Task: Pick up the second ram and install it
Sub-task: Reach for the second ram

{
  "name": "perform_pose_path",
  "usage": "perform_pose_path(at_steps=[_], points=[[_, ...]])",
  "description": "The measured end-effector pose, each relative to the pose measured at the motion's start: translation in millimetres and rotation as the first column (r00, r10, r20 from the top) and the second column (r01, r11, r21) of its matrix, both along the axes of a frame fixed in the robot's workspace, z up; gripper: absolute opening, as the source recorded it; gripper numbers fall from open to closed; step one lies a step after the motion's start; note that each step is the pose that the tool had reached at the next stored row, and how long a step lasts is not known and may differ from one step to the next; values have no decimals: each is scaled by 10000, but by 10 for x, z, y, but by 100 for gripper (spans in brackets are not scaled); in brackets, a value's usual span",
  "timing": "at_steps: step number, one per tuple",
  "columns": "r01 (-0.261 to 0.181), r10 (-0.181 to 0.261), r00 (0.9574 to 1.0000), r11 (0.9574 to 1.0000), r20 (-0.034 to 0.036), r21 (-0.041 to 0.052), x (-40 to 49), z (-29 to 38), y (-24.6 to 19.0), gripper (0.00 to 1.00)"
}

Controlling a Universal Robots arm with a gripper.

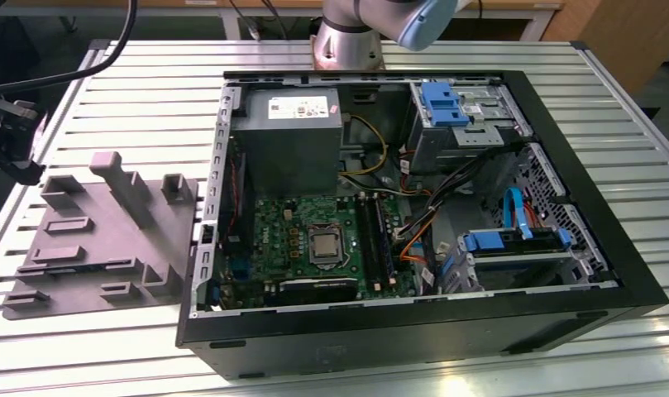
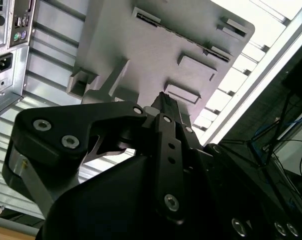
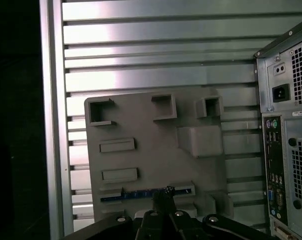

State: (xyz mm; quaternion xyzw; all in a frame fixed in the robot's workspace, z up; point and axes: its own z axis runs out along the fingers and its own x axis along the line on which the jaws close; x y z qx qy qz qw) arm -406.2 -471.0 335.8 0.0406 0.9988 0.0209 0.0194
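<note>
Second ram (image 3: 136, 195) in the first wrist view: thin dark strip with a bluish sheen, standing on edge in a long slot of the grey tray (image 3: 156, 150), along the tray border nearest the pincer (image 3: 166, 193). Pincer well above the strip, off its middle. Not touching it. Clenched, with nothing in it.

In the second wrist view, pincer (image 2: 163, 100) pointing down at the same tray (image 2: 156, 45), tip close in the picture to a low raised slot block.

In the exterior view, tray (image 1: 102, 240) flat on the slatted metal counter (image 1: 146, 83), with several grey upright blocks (image 1: 119, 178) rising from it. Just beside it, on the exterior view's right, an open computer case (image 1: 422, 331) lying on its side. Inside the case: green motherboard (image 1: 312, 240), grey power supply (image 1: 290, 141), blue drive brackets (image 1: 445, 103), loose coloured cables. Arm base (image 1: 351, 37) beyond the case's far wall.

In both wrist views, the case's rear panel (image 3: 286, 150) with its sockets near the tray.
</note>
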Motion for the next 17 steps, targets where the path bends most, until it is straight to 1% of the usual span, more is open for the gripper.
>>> perform_pose_path(at_steps=[11, 17], points=[[-1, 1, 10000, 10000, -8, -1, -18, -115, -69, 11], [-1, 1, 10000, 10000, -10, -2, -34, -161, -89, 11]])
